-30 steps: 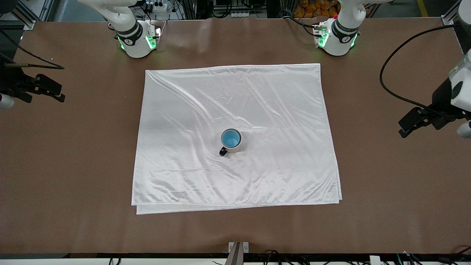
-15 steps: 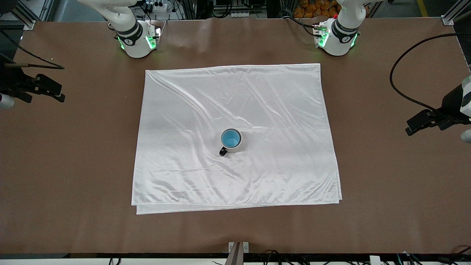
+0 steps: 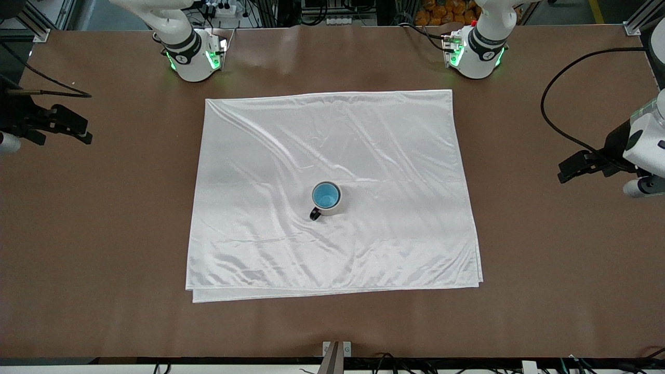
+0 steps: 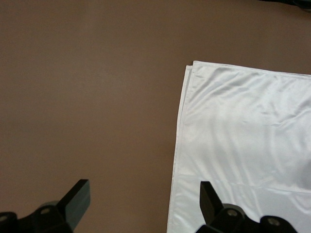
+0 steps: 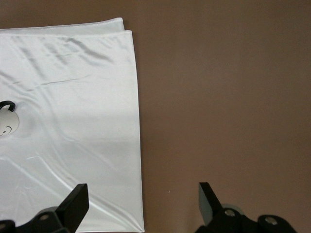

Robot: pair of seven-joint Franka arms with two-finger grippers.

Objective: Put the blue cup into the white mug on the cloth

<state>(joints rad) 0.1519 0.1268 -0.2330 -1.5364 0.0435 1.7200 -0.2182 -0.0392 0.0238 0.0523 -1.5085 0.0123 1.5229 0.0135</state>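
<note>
The blue cup point(image 3: 326, 196) sits inside the white mug point(image 3: 329, 211), which stands upright near the middle of the cloth point(image 3: 395, 156). The mug's black handle point(image 3: 315, 213) points toward the front camera. My left gripper point(image 3: 571, 169) is open and empty, above bare table off the cloth's edge at the left arm's end; its wrist view shows open fingers point(image 4: 77, 199) over the cloth's edge point(image 4: 243, 145). My right gripper point(image 3: 78, 127) is open and empty above bare table at the right arm's end. Its wrist view shows the mug's side point(image 5: 7, 124) and the cloth point(image 5: 73, 121).
The brown table point(image 3: 519, 234) surrounds the cloth on all sides. A black cable point(image 3: 550, 124) loops over the table by the left arm. The two arm bases point(image 3: 192, 57) stand along the table's edge farthest from the front camera.
The left arm's hand swung out toward the table's end and came back in, ending a little farther from the front camera. Cup, mug, cloth and right arm have not moved.
</note>
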